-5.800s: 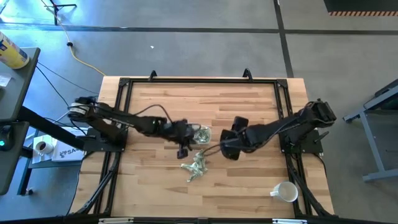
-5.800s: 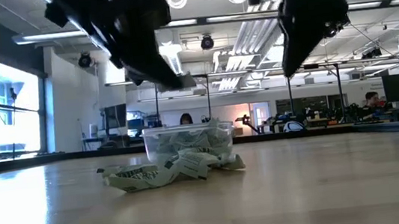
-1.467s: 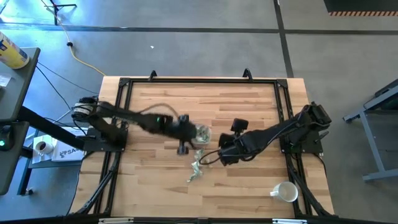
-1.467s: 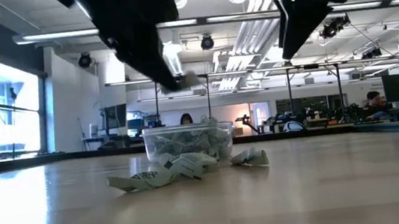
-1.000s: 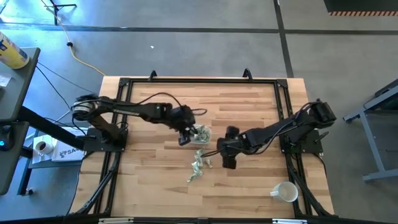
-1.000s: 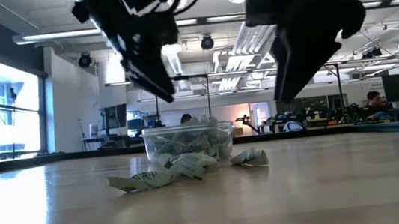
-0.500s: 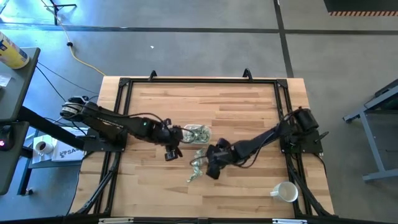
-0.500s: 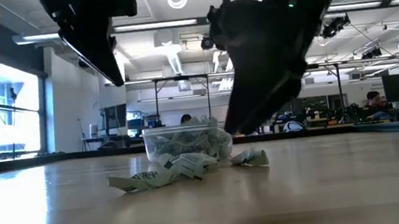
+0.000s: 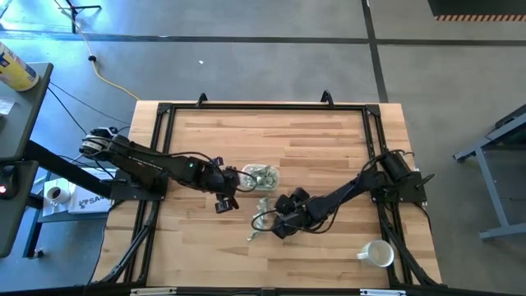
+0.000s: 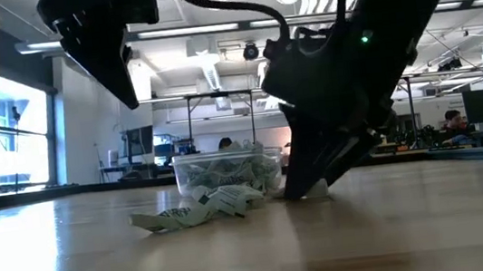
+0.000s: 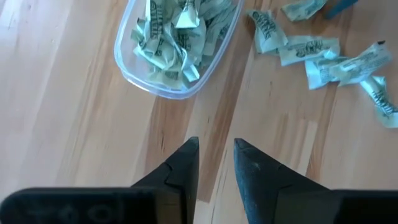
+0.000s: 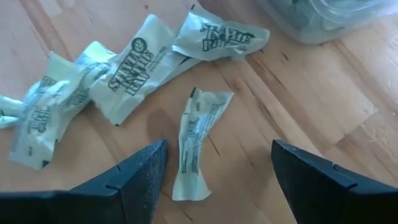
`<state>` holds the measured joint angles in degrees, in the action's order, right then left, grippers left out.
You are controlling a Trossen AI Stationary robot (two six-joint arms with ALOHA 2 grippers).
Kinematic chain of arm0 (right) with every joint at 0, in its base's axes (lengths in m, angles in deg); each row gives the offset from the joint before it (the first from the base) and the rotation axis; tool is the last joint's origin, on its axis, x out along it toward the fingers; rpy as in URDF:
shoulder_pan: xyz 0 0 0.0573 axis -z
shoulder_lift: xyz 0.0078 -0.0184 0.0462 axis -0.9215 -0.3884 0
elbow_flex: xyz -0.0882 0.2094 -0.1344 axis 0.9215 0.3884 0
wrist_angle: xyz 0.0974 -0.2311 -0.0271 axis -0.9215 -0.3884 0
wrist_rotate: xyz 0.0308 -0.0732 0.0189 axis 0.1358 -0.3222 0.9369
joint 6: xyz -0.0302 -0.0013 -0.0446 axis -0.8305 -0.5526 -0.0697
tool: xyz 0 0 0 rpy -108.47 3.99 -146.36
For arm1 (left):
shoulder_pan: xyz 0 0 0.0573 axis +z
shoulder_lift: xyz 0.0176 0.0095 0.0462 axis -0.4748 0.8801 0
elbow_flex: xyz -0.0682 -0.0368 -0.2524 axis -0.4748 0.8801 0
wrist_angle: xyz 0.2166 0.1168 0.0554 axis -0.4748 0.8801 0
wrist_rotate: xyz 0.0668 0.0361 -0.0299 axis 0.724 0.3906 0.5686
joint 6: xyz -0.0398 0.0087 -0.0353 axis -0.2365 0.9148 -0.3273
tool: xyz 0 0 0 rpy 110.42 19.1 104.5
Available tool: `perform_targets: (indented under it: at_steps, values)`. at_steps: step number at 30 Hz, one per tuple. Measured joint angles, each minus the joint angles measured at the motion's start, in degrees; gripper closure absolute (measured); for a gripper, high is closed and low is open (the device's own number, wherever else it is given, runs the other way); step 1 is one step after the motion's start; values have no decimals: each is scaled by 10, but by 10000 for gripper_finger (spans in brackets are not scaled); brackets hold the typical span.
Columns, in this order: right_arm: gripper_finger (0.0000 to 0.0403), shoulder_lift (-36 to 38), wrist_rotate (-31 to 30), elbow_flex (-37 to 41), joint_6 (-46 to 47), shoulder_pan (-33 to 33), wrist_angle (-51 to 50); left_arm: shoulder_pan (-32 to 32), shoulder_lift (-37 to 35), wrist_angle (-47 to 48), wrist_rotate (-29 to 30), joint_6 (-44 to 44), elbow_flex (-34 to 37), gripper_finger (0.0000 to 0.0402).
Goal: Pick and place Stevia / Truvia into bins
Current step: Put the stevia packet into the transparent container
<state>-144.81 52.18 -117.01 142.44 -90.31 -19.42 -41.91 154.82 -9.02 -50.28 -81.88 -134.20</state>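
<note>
The clear bin [image 9: 261,176] stands mid-table, holding several green-and-white Stevia packets [image 11: 171,37]. More packets lie loose on the wood on its near side [image 9: 263,215]. My right gripper [image 12: 214,168] is open and low over the table at the right end of that loose group. Its fingers stand wide on either side of one twisted packet [image 12: 196,142], without touching it. My left gripper [image 11: 216,152] is open with a narrow gap. It hangs above bare wood, left of and nearer than the bin [image 11: 174,56], and holds nothing.
A white mug [image 9: 376,253] lies near the table's near right corner. Dark frame rails [image 9: 263,105] run along the table's sides. Bare wood lies left of the bin and toward the near edge. Other loose packets [image 12: 124,71] sit just beyond the twisted one.
My left gripper has shifted a little to the left. My right gripper has moved left toward the loose packets and come down close to the table, tilting forward. The bin has stayed where it was, but the loose packets lie differently.
</note>
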Motion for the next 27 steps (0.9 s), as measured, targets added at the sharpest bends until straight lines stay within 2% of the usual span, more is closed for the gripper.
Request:
perform_targets:
  at_steps: [3,6,10,14,16,21,25,27]
  values:
    - [130,-2,-4,0,1,2,-3,0,0,4,0,0,0,268]
    - [165,-2,6,-1,0,10,-9,0,0,2,0,0,0,270]
    - [251,3,37,-1,-10,26,-10,0,0,-1,0,-1,0,273]
    - [360,24,68,1,-43,41,-22,1,0,-1,0,-4,0,273]
    - [390,44,80,3,-53,49,-43,1,0,6,0,-16,0,273]
    - [387,118,87,2,-62,79,-90,0,0,62,11,-84,0,273]
    - [394,171,56,1,-150,124,-75,0,0,89,25,-129,0,273]
    - [384,173,106,0,-207,160,-47,0,0,78,24,-131,0,273]
